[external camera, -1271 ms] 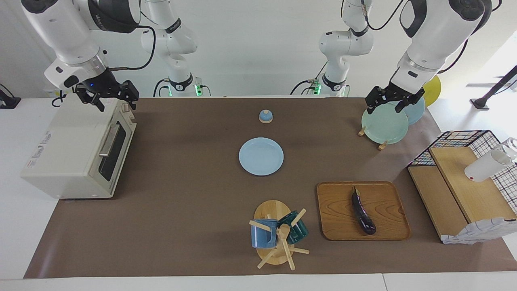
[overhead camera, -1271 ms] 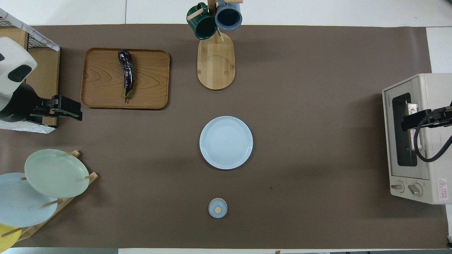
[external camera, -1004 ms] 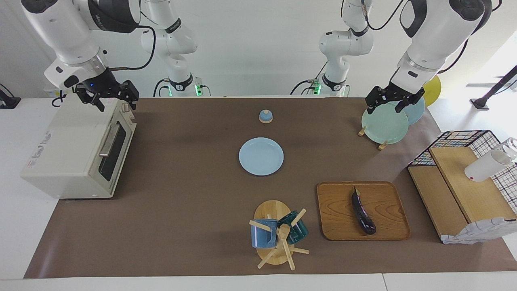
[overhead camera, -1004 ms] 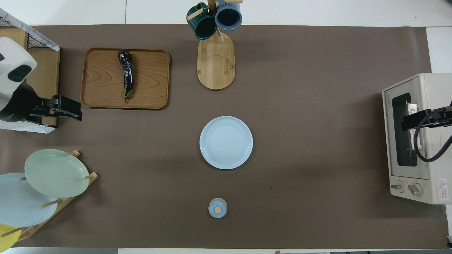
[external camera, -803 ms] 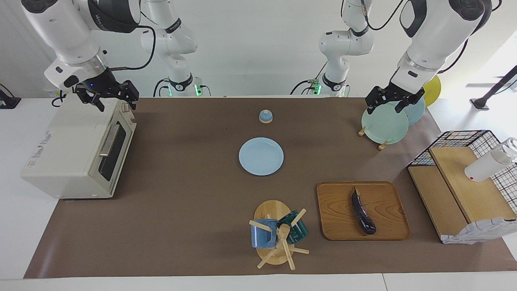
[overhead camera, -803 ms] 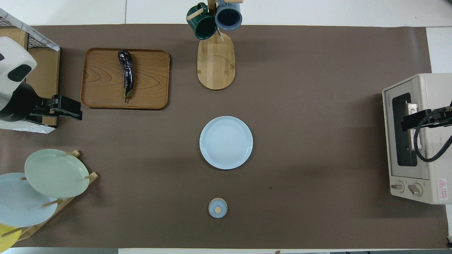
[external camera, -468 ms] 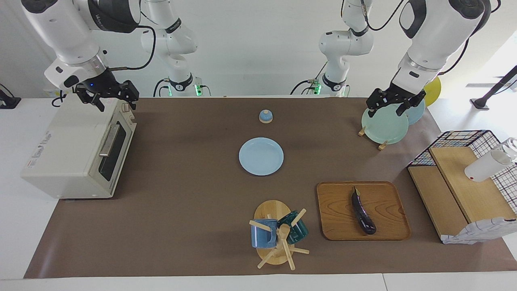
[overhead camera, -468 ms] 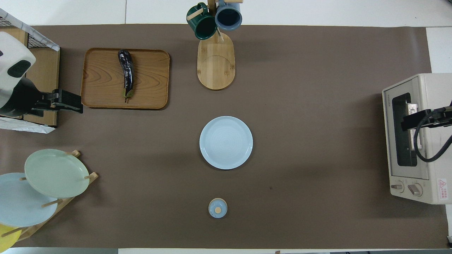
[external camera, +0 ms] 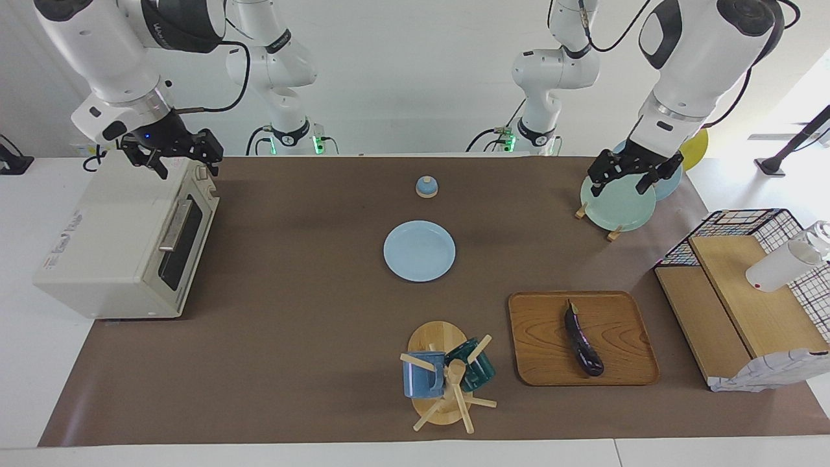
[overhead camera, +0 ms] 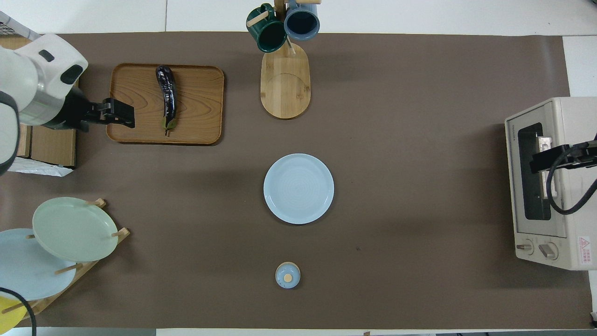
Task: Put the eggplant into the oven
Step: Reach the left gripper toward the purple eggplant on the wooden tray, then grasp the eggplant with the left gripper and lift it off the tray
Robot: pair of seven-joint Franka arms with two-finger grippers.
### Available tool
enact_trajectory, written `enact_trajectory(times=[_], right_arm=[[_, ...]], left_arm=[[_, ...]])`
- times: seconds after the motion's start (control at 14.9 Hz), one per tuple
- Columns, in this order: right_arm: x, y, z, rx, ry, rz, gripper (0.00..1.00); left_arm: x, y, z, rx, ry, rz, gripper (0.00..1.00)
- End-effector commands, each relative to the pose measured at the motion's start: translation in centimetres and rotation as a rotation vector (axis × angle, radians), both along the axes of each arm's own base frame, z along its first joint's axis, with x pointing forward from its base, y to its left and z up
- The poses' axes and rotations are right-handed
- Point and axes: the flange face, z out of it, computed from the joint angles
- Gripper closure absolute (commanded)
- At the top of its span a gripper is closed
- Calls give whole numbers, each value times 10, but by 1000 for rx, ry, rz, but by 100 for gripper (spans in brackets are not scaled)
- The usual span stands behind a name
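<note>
The eggplant (external camera: 583, 339) lies loose on the wooden tray (external camera: 541, 363), toward the left arm's end of the counter (external camera: 311, 337), its stem end pointing toward the robots. The oven (external camera: 123, 240) sits at the right arm's end with its glass door shut.

The left tool (external camera: 626, 175) hangs in the air with its fingers spread wide and nothing between them. In the facing view it sits over the pale green plate (external camera: 616, 206) in the wooden rack, while the overhead view puts it (overhead camera: 122, 114) at the tray's edge, which is what lies directly below it. It touches nothing.

The right tool (external camera: 185, 157) waits above the oven's top, fingers parted wide and empty.

A light blue plate (external camera: 419, 251) rests mid-counter, well apart from both.
</note>
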Motion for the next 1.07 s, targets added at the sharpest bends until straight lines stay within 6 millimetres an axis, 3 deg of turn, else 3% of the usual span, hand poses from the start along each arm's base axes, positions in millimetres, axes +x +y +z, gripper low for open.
enact_trajectory(times=[0.0, 0.27, 0.47, 0.74, 1.0], right_arm=[[-6, 0, 1, 29, 5, -14, 0], [-6, 0, 1, 29, 5, -14, 0], [-6, 0, 1, 29, 5, -14, 0], [-6, 0, 1, 29, 5, -14, 0], [-6, 0, 1, 29, 5, -14, 0]], left_arm=[[46, -5, -53, -14, 1, 8, 0], [94, -12, -118, -19, -5, -3, 0], [112, -13, -161, -26, -66, 0, 0], [119, -15, -176, -27, -132, -22, 0], [114, -20, -193, -26, -134, -30, 0]])
